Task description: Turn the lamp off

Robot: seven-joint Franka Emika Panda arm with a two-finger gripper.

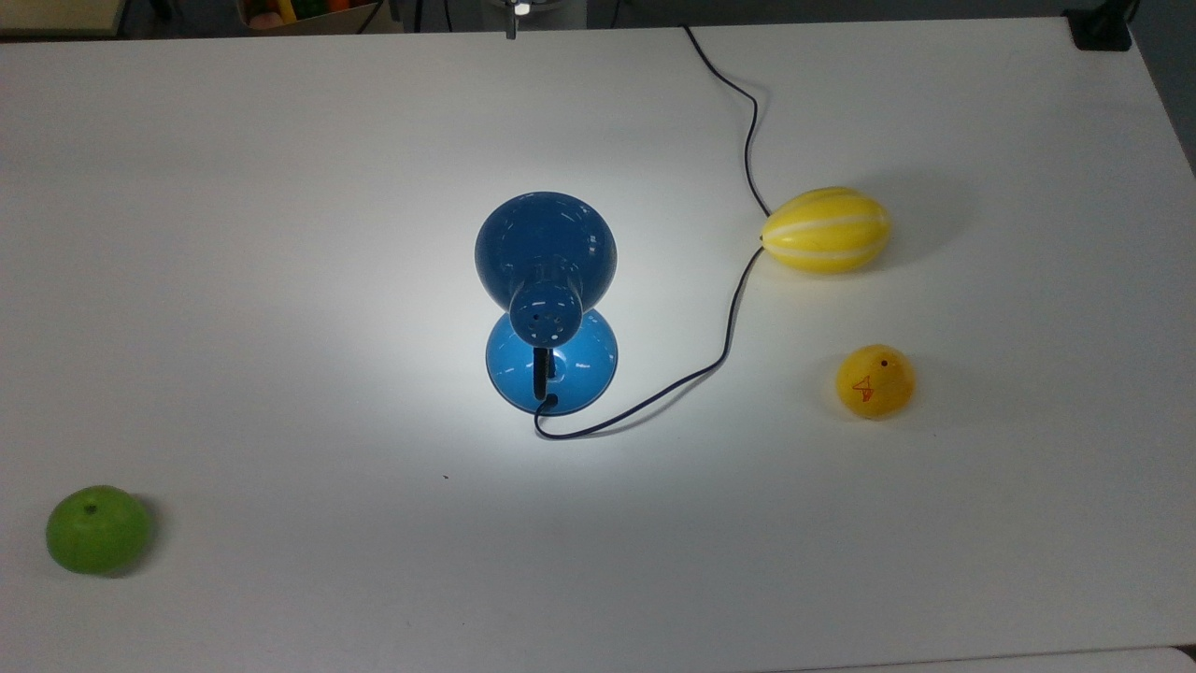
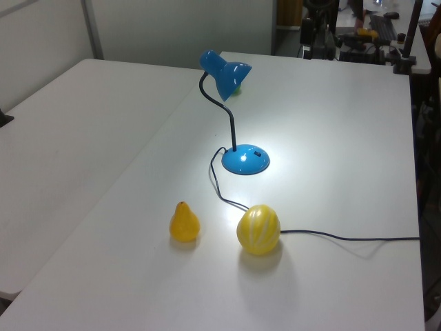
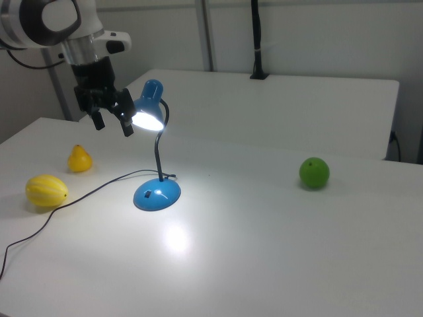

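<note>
Glowing on a matte white table (image 1: 280, 234), the lamp (image 1: 547, 271) stands near the middle of the top view, its light pooling bright around its base. It is glossy blue plastic or enamel: a rounded bell shade with small vent holes at its narrow end, a slim black gooseneck curving up from a round domed base (image 3: 157, 195), and a small dark switch on that dome in the left view and the right view.

A thin dark cord (image 1: 738, 308) leaves the base at about 6 o'clock in the top view, loops toward 3 o'clock, touches the tip of a smooth yellow melon (image 1: 826, 230) with pale stripes, then runs off to 12 o'clock at the table's far edge. A yellow pear (image 1: 875, 380) with a small red marking lies at about 4 o'clock from the lamp, near the melon but apart from it. A matte green apple (image 1: 98, 529) sits well apart at about 8 o'clock.

In the right view the gripper (image 3: 111, 121) hangs above the table at roughly 9 o'clock from the lit shade, but well away from it, its two black fingers spread apart and holding nothing. Nothing stands between the gripper and the lamp.
</note>
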